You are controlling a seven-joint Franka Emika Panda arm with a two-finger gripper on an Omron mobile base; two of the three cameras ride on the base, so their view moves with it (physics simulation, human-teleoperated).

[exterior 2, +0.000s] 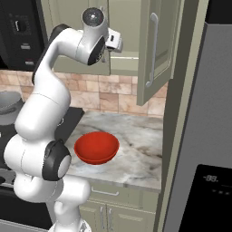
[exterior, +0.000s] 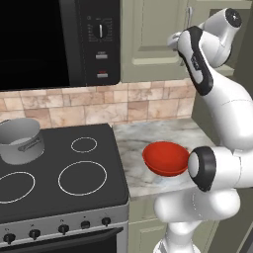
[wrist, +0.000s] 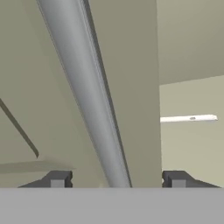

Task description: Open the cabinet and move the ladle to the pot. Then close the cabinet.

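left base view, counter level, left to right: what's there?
pot → stove burner rings → red bowl → robot arm's lower joint

Matt olive cabinet (exterior 2: 124, 27), brushed-metal handle (wrist: 89, 105).
Grey metal pot (exterior: 21, 141), glossy red bowl (exterior: 165, 158), polished marble-look bench (exterior 2: 136, 140).

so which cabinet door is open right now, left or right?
The right door of the cabinet: it is swung out toward the fridge side. The left door sits flush, and the gripper straddles its bar handle with jaws apart.
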